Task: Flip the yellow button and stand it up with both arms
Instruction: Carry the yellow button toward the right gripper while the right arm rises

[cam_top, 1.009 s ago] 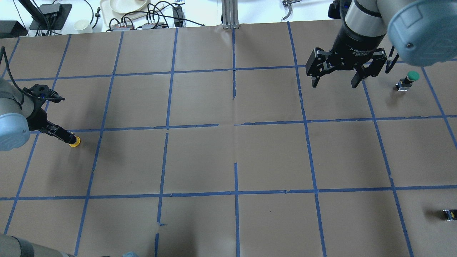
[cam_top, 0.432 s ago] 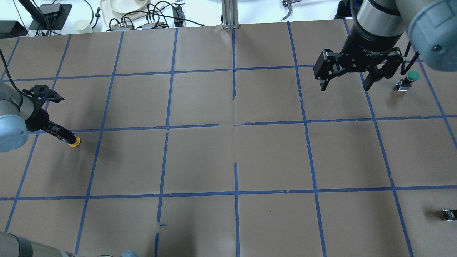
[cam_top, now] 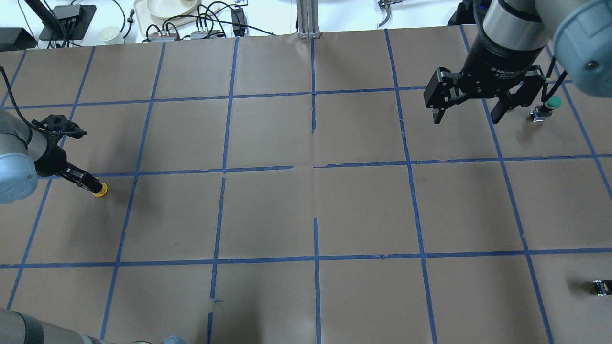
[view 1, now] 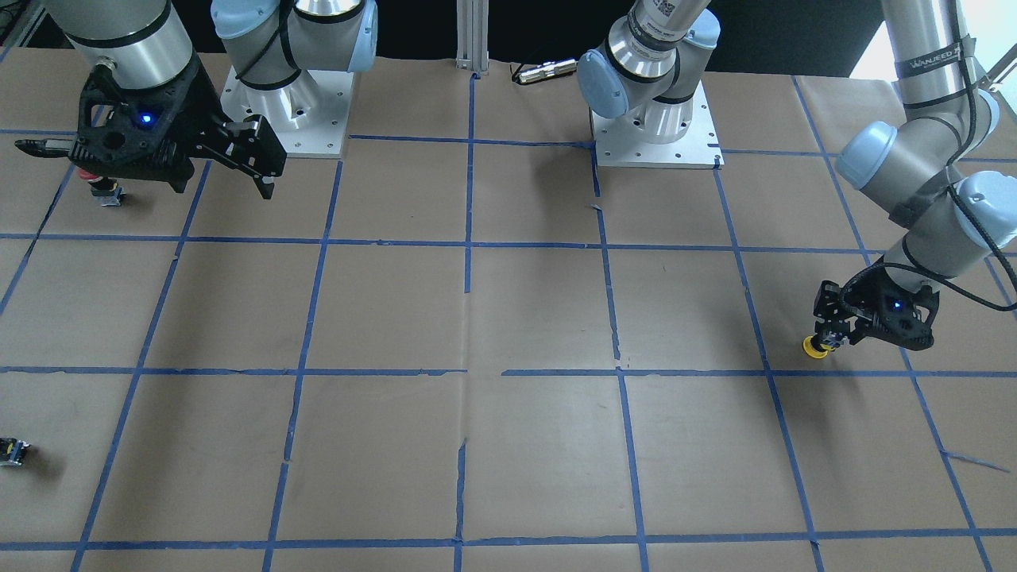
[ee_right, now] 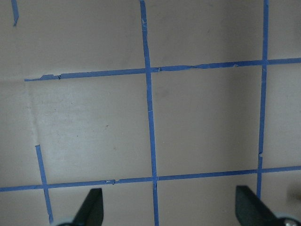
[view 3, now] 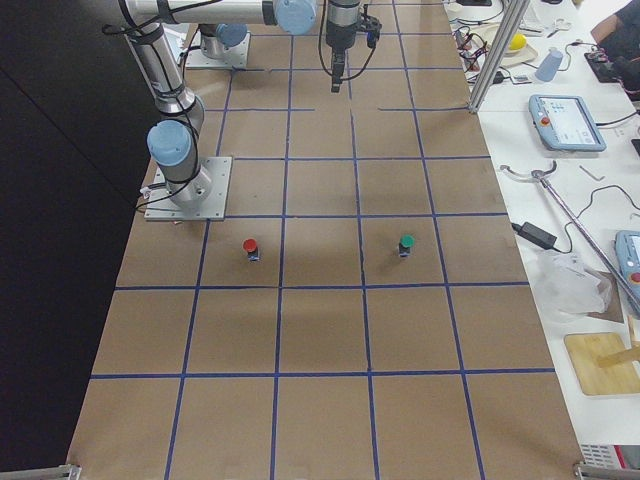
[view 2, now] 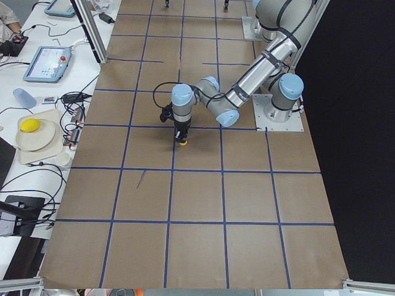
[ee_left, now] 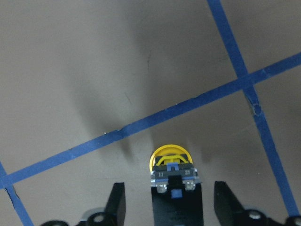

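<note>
The yellow button rests cap-down on the brown paper at the table's left, body tilted up. It also shows in the front view and in the left wrist view. My left gripper is closing on the button's black and grey body, low over the table; it also shows in the front view and the left wrist view. My right gripper is open and empty, high over the far right squares, its fingertips wide apart.
A green-capped button stands just right of my right gripper. A red-capped button stands at the near right edge. Cables and dishes lie beyond the far edge.
My right gripper has moved right and slightly nearer, toward the green-capped button, still open. My left gripper and the yellow button have stayed in place.
</note>
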Robot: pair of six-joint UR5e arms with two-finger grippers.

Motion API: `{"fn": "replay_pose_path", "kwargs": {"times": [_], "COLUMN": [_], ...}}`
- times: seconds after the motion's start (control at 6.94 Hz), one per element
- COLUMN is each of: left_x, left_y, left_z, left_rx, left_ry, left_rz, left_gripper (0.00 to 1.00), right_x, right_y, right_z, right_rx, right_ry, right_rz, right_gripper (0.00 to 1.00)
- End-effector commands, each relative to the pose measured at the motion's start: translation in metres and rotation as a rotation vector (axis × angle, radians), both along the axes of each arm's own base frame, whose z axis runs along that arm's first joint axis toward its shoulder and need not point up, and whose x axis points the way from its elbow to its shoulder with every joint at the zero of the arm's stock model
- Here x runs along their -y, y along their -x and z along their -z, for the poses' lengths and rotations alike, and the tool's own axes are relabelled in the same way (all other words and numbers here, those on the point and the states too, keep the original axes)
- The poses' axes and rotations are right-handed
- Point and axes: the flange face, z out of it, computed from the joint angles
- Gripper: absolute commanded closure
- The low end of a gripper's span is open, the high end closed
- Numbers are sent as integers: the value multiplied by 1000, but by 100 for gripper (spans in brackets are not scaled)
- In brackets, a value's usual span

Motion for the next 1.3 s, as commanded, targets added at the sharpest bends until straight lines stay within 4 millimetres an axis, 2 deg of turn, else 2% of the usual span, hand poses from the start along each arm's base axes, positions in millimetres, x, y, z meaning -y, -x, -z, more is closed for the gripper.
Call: {"fn": "replay_pose_path", "kwargs": {"times": [0.0, 0.29, 0.43, 0.58, 0.72, 0.86, 1.15], "left_x": [3, 14, 24, 33, 29, 16, -12], "left_y": [6, 17, 32, 71, 122, 171, 252], "left_z": [-6, -28, -51, -83, -111, -140, -188], "left_rx": [-11, -114, -214, -348, -414, -481, -800], "left_ry": [3, -4, -59, -82, -126, -135, -204], "left_rz": [3, -40, -118, -139, -176, -199, -325], "left_gripper": [79, 82, 82, 82, 82, 83, 86], "right_x": [0, 0, -1, 1, 1, 1, 7], "right_y": [-1, -1, -1, -1, -1, -1, -18], "right_z": [0, -1, -1, 0, 1, 1, 2], "right_rx": [9, 8, 7, 9, 9, 11, 195], "right_ry": [1, 6, 4, 4, 3, 2, -14], "right_rz": [0, 2, 14, 14, 15, 32, 237], "right_gripper": [0, 0, 0, 0, 0, 0, 0]}}
